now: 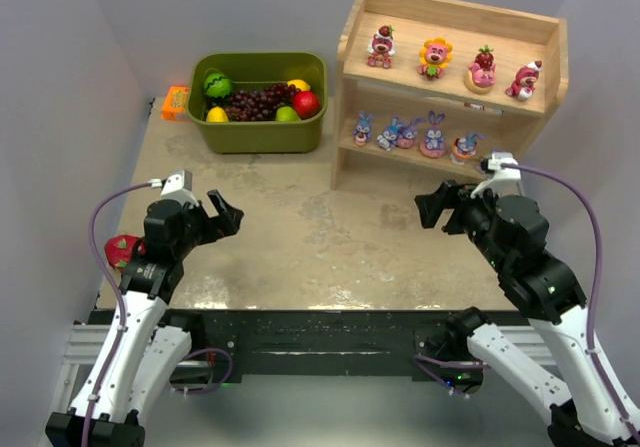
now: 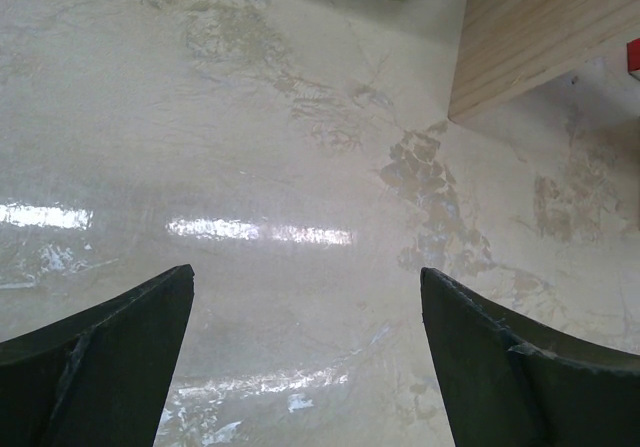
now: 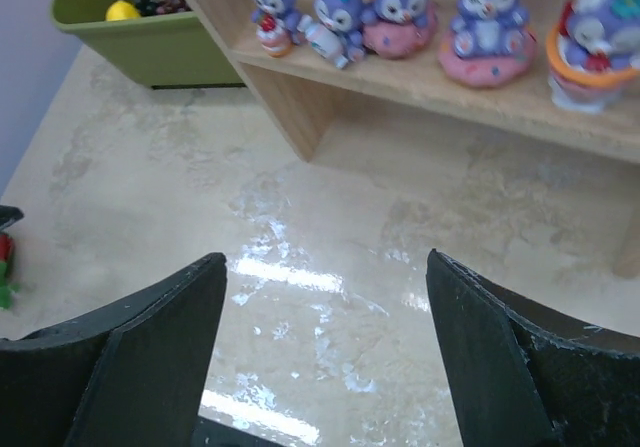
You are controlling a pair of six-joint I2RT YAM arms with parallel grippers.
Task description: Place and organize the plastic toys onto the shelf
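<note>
Hovering over the bare table (image 1: 300, 237): left gripper (image 1: 228, 217) and right gripper (image 1: 433, 210), both with jaws spread wide and nothing between them. Plastic toys (image 1: 483, 69) are on the wooden shelf (image 1: 452, 15) at far right: four pink-red bears (image 1: 435, 57) in a row on the top tier, five blue-purple bunnies (image 1: 433, 135) in a row on the lower tier. Right gripper is near the shelf front. Green bin (image 1: 262, 139) of fake fruit (image 1: 260, 102) stands just left of the shelf. Dragon fruit (image 1: 120, 250) lies at the table's left edge.
</note>
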